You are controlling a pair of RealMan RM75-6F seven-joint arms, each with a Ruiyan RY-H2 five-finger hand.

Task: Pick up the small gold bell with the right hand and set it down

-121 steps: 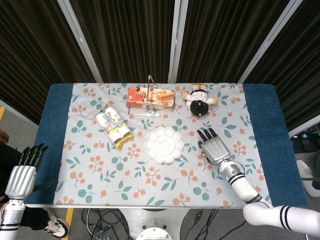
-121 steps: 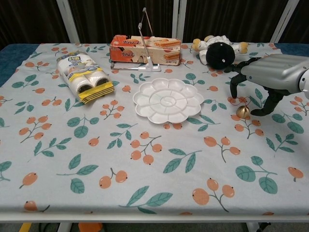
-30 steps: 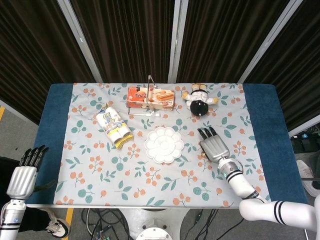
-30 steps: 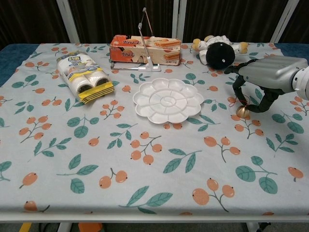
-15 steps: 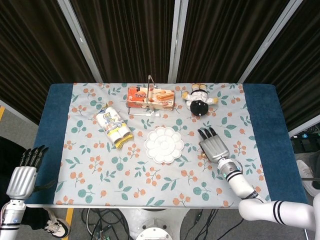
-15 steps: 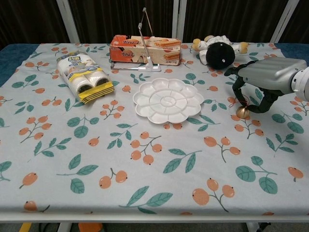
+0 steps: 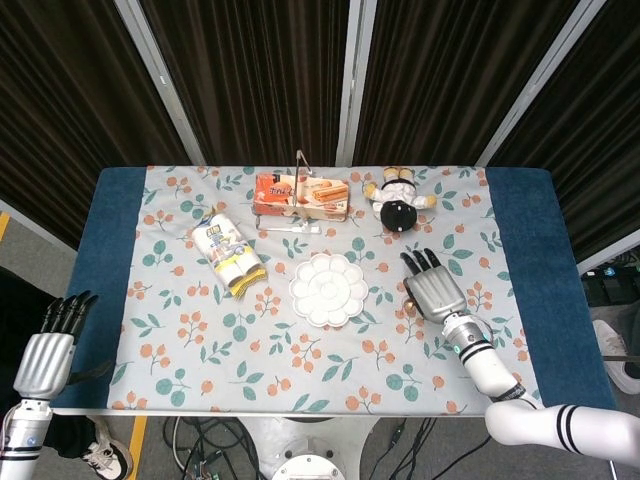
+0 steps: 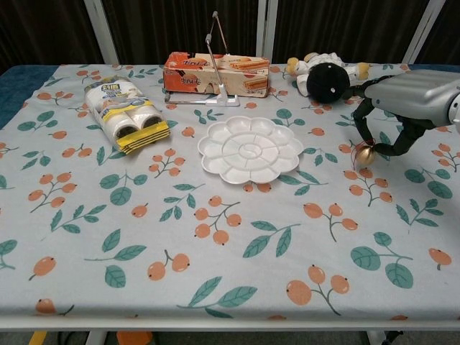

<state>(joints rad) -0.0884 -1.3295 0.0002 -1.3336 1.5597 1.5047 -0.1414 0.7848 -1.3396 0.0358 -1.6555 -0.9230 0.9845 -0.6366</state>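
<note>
The small gold bell [image 8: 364,154] hangs tilted just above the flowered tablecloth at the right of the chest view. My right hand [image 8: 407,101] pinches it between down-curled fingertips [image 8: 361,127] and thumb. In the head view the right hand [image 7: 432,287] lies palm down to the right of the white palette with the bell showing at the hand's left edge. My left hand [image 7: 45,355] hangs off the table's left edge, fingers straight and apart, holding nothing.
A white flower-shaped palette [image 8: 249,150] lies in the middle, left of the bell. Behind the right hand sits a black and white plush toy [image 8: 327,77]. An orange cracker box [image 8: 215,74] with a metal stand is at the back, and a yellow pack of rolls [image 8: 126,111] at the left.
My right hand closed its fingers around the bell, then rose and shifted slightly right and back, taking the bell off the cloth. The left hand stayed put.
</note>
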